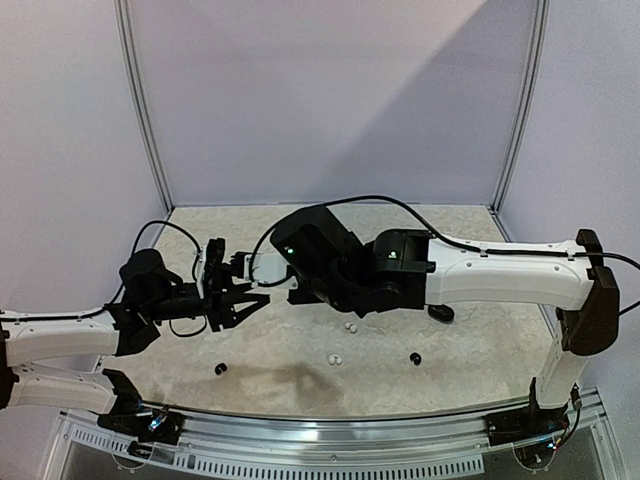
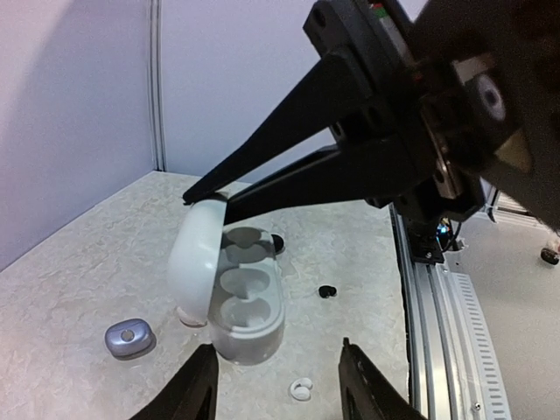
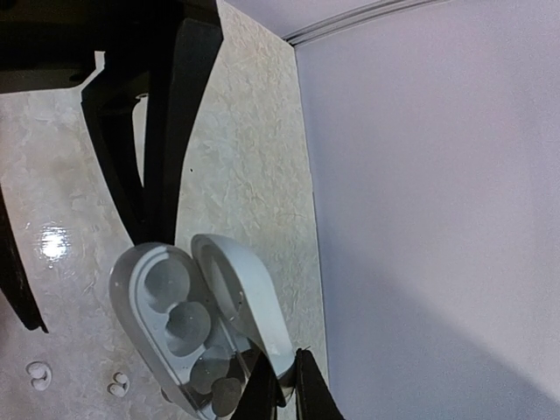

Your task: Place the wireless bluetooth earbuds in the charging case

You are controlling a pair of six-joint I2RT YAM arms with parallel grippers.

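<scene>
A white charging case (image 2: 249, 311) is held open above the table, its cavities facing up. My right gripper (image 3: 290, 389) is shut on the edge of the case's lid (image 3: 249, 297) and holds it up; its fingers (image 2: 262, 162) reach in from above in the left wrist view. My left gripper (image 2: 276, 394) is open and empty, just short of the case. A white earbud (image 2: 301, 388) lies between its fingers, and a black earbud (image 2: 326, 290) lies beyond. A greyish closed case lies left of the white one. A dark shape in one case cavity (image 3: 223, 394) is unclear.
In the top view both grippers meet at centre left (image 1: 255, 285). Two white earbuds (image 1: 350, 326) (image 1: 335, 358) and two black ones (image 1: 415, 358) (image 1: 220, 369) lie on the table. A dark case (image 1: 440, 313) sits right. A metal rail (image 1: 350, 425) runs along the near edge.
</scene>
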